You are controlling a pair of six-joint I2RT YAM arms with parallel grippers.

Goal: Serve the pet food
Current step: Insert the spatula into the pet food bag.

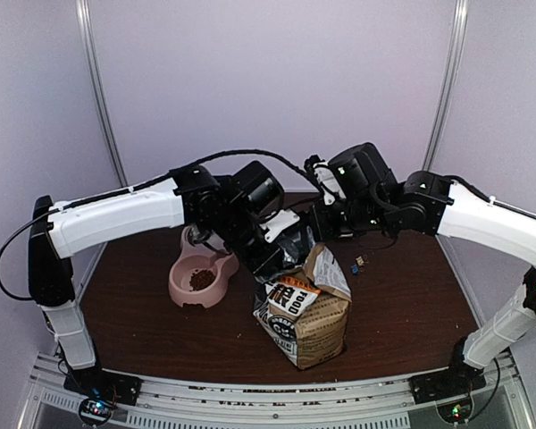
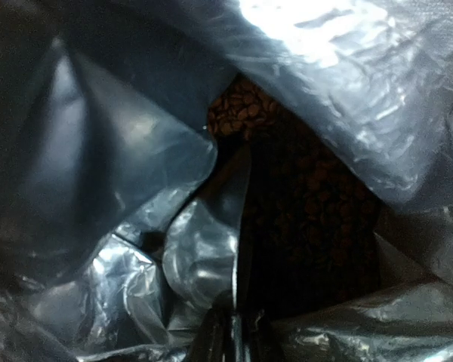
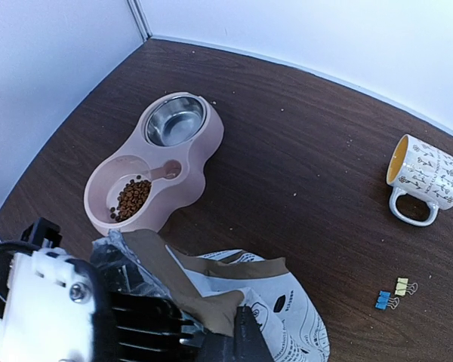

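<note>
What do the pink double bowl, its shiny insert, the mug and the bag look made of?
The double bowl looks matte pink plastic; its insert, mirror-bright, likely steel; the mug, glossy, probably ceramic; the bag, creased brown kraft paper with a crinkly, shiny plastic liner.

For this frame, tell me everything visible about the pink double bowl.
The pink double bowl is a smooth, plastic-looking, peanut-shaped dish standing flat on the dark wooden table, toward its left side. The farther well holds a shiny metal insert that looks empty; the nearer well holds a small heap of brown kibble. A small round recess sits between them. The dog-food bag stands close beside it; contact is unclear.
</note>
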